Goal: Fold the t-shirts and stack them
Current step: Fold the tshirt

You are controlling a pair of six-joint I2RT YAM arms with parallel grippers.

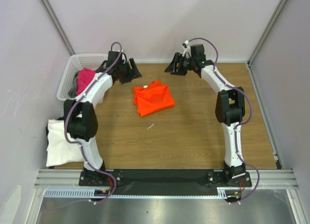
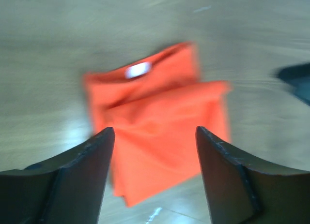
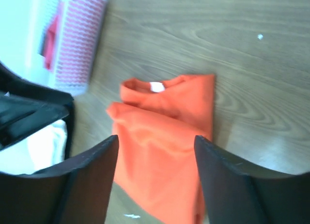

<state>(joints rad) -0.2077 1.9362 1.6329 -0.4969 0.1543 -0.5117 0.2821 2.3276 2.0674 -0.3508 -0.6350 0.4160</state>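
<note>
A bright orange t-shirt (image 1: 153,99) lies folded into a rough rectangle at the middle back of the wooden table, neck label up. It also shows in the left wrist view (image 2: 160,117) and the right wrist view (image 3: 167,132). My left gripper (image 1: 131,72) hovers just behind its left corner, open and holding nothing (image 2: 155,132). My right gripper (image 1: 173,67) hovers behind its right corner, also open and holding nothing (image 3: 156,139). A white t-shirt (image 1: 60,141) lies folded at the table's left edge. A magenta-pink t-shirt (image 1: 86,79) sits in the basket.
The white lattice basket (image 1: 70,69) stands at the back left, beside the left arm. A small white scrap (image 1: 151,126) lies on the wood in front of the orange shirt. Grey walls close in the back and both sides.
</note>
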